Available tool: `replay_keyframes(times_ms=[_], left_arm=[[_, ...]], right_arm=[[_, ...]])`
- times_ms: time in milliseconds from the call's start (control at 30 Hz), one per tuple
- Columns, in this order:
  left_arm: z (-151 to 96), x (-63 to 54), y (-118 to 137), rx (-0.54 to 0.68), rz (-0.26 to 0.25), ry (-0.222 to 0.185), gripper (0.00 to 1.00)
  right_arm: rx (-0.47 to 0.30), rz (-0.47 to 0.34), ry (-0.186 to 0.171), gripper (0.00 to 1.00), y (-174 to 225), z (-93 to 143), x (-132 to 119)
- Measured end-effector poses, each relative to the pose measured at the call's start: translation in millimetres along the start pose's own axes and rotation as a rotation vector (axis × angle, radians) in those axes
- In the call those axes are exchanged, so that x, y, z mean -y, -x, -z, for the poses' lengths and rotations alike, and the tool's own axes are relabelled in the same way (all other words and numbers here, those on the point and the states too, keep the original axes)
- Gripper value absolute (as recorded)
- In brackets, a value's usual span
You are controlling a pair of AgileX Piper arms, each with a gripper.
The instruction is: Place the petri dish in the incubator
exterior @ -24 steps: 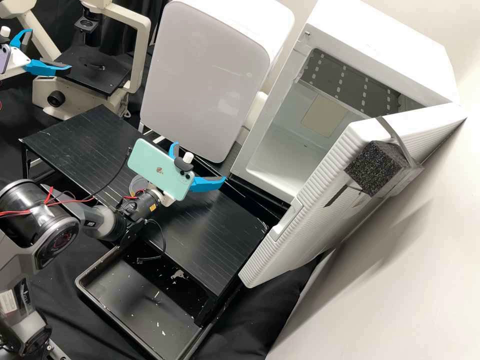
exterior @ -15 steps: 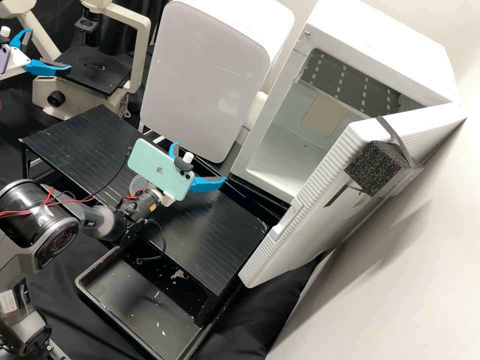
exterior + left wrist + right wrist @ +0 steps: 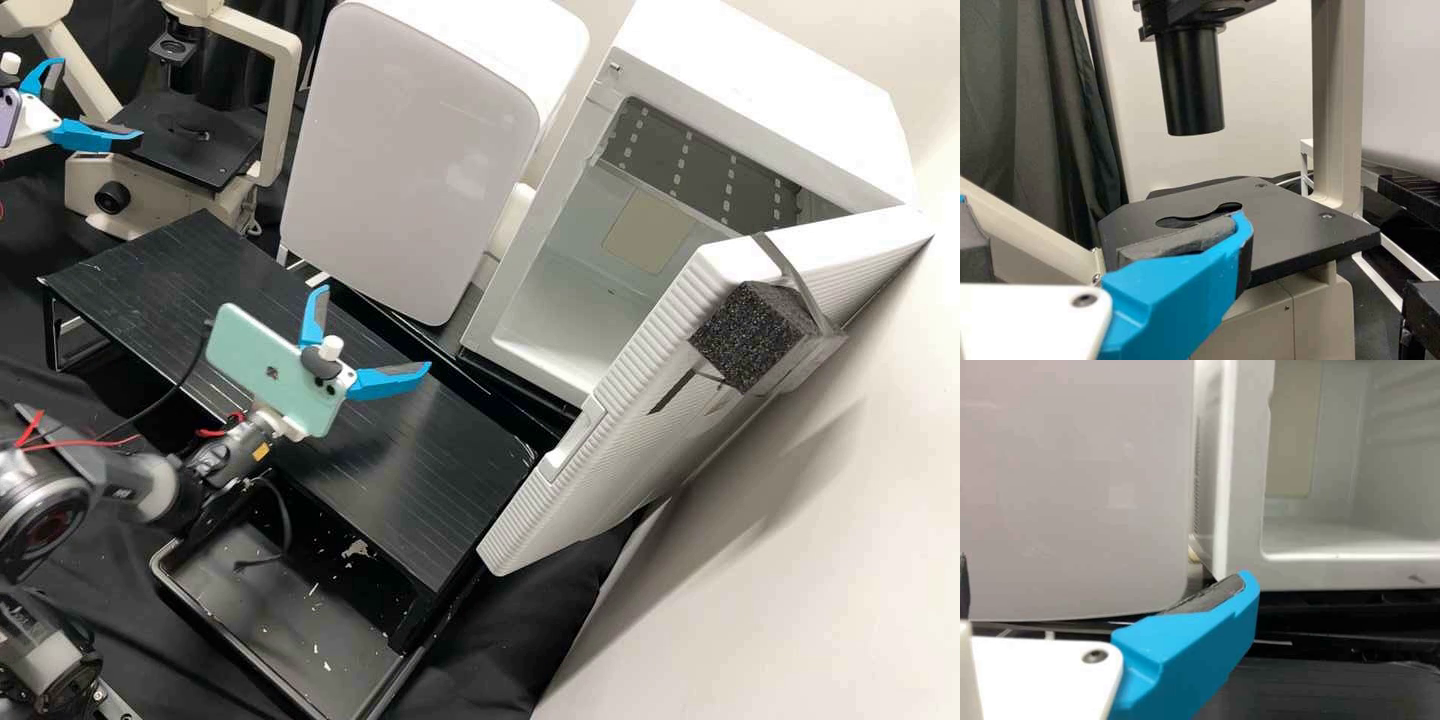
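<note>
In the high view my right gripper [image 3: 374, 328] hangs over the striped black platform with its blue fingers spread and nothing between them. The incubator [image 3: 760, 85] stands beyond it with its door [image 3: 600, 450] swung wide, the white chamber floor bare near the mouth. My left gripper [image 3: 98, 100] is open beside the microscope, its lower finger overlapping the stage edge. The left wrist view has the left gripper [image 3: 1102, 225] empty in front of the dark stage. In the right wrist view the right gripper [image 3: 1106, 577] faces the incubator [image 3: 1243, 510] from outside, also empty.
A closed white cabinet [image 3: 400, 160] stands left of the incubator. The microscope stage [image 3: 190, 145] is at the back left. The platform [image 3: 430, 480] spans the middle, a black tray [image 3: 270, 610] below its front. Black foam [image 3: 745, 340] is strapped to the door.
My right gripper has moved left and toward the front, away from the incubator. Its phone now covers the spot where a clear curved rim showed earlier. The left gripper has kept still.
</note>
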State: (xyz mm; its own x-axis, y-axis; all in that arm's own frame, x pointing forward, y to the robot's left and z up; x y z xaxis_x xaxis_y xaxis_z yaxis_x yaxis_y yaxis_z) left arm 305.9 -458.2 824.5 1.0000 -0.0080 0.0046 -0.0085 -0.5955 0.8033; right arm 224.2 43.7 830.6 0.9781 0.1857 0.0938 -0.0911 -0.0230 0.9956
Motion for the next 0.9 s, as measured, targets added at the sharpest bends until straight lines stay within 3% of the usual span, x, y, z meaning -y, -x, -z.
replay_keyframes(times_ms=[167,300,533,900], left_arm=[[0,0.0,0,0.0,0.0,0.0,1.0],[0,0.0,0,0.0,0.0,0.0,1.0],[0,0.0,0,0.0,0.0,0.0,1.0],[0,0.0,0,0.0,0.0,0.0,1.0]], right_arm=[[-0.031,0.055,0.026,1.0,24,7,13],[-0.01,0.104,0.04,1.0,36,3,23],[0.046,0.132,0.041,1.0,50,-6,28],[0.056,0.172,0.04,1.0,50,-8,34]])
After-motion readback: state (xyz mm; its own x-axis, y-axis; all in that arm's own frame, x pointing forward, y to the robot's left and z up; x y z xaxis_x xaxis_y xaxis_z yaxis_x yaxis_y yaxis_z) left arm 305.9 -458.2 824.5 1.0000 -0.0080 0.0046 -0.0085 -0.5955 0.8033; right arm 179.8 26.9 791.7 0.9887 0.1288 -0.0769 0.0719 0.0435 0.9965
